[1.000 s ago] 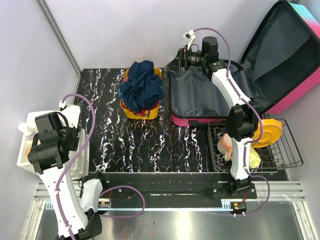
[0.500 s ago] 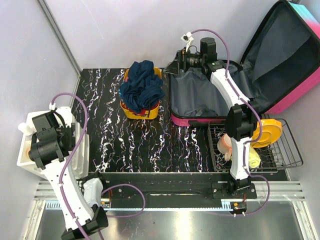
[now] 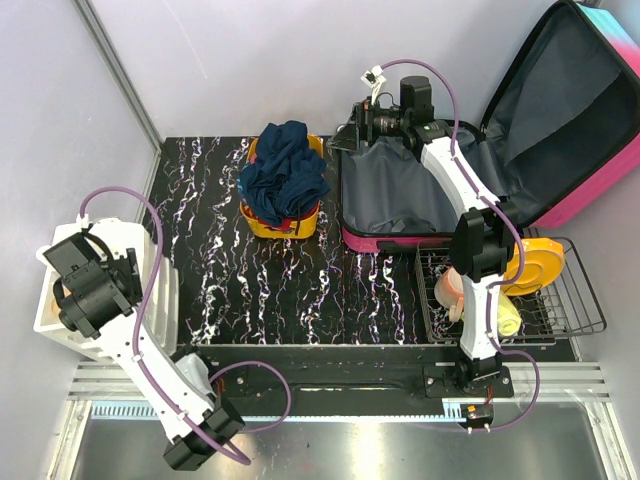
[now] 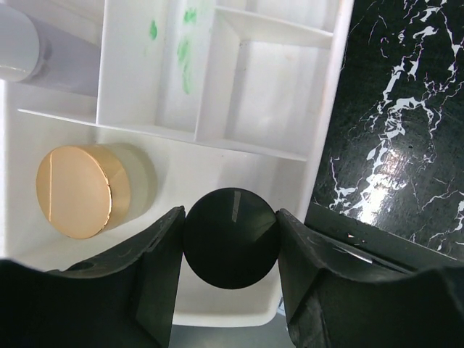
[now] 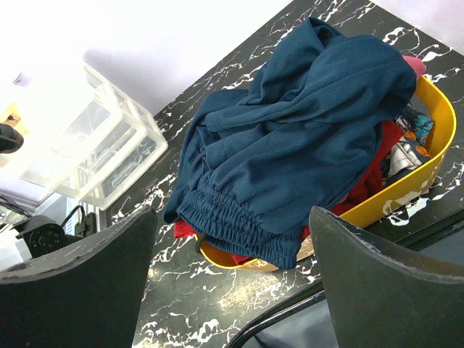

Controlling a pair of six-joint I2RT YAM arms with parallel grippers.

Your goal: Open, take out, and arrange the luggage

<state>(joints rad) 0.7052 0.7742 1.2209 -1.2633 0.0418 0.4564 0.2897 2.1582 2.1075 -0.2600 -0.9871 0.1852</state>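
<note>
Your luggage (image 3: 400,190) lies open on the table (image 3: 220,270), lid tipped up. At the luggage's far-left corner your right gripper (image 3: 352,128) hovers, jaws spread wide, holding nothing. A yellow bin (image 3: 262,222) sits just left of the luggage. Well left of it, your left gripper (image 4: 230,250) pinches a black disc (image 4: 232,221) over a white tray (image 4: 250,72).

One luggage (image 3: 385,200), one bin (image 3: 262,226), one rack (image 3: 572,300)

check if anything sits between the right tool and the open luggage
Nothing visible does. The right tool, jaws open and empty, hangs at the luggage's far left corner. The yellow bin heaped with blue clothes stands beside the luggage, not between them.
</note>
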